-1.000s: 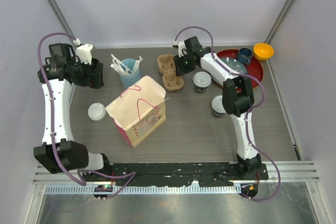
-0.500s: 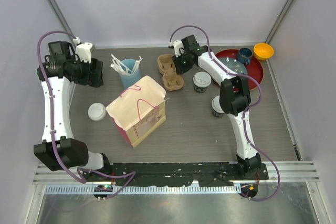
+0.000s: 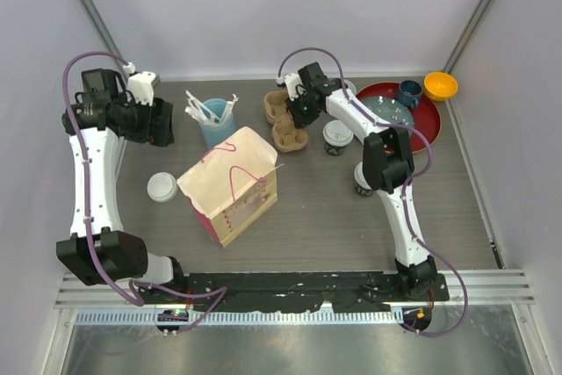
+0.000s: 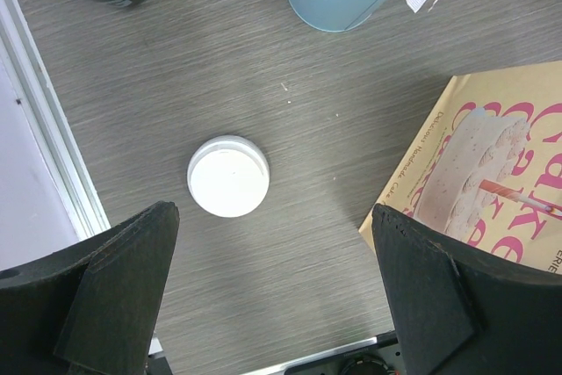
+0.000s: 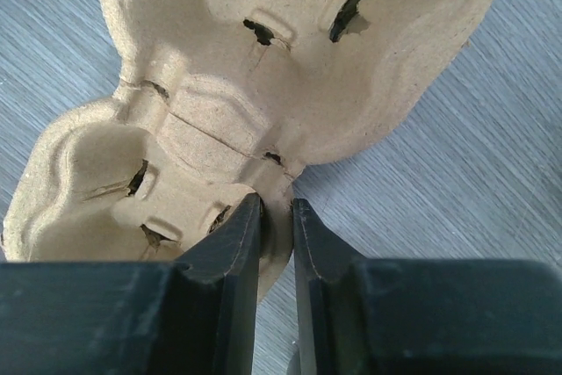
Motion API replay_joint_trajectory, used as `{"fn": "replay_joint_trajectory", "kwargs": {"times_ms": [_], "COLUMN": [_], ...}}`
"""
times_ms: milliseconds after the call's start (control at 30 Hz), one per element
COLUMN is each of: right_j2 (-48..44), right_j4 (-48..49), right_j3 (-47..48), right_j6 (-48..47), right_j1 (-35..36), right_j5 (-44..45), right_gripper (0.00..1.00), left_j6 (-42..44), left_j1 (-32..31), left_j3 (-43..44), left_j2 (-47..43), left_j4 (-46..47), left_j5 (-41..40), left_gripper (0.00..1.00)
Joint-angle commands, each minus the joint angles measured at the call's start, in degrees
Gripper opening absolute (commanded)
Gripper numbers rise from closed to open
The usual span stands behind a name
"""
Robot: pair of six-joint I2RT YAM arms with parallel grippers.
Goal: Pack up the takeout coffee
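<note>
**Right arm takes the carrier; the coffees wait on the table**

Top view: the right gripper is at the brown moulded-pulp cup carrier, at the far middle of the grey wooden table. The two black paper cups with white lids stand outside the carrier. One is just right of it; the second cup is nearer, partly behind the right arm. The pink-printed paper bag stands in the middle. The left gripper hangs at the far left.

Left wrist view: the left gripper is spread wide and holds nothing.

Right wrist view: the right gripper pinches the rim of the carrier beside its narrow waist.

I judge that the step is fetching the carrier. The next move calls for a firm hold on this thin rim and a level lift.
</note>
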Motion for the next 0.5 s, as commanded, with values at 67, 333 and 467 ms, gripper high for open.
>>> {"fn": "replay_joint_trajectory", "kwargs": {"times_ms": [67,333,467], "right_j2": [-6.8,-8.8,-10.7], "right_j4": [2.3,6.4,7.6], "right_j3": [-0.9,-4.5,-6.5], "right_j6": [-0.3,1.2,1.5], "right_j1": [1.5,2.0,2.1], "right_j5": [5.8,8.9,9.3], "right_gripper": [0.24,0.24,0.21], "left_j6": [0.9,1.6,1.8], "left_j1": [0.2,0.3,0.4], "left_j3": [1.2,1.2,0.9], "left_j2": [0.0,0.1,0.0], "left_j4": [-0.6,-1.0,-1.2], "left_j5": [2.1,2.9,3.5], "left_gripper": [0.96,0.96,0.96]}}
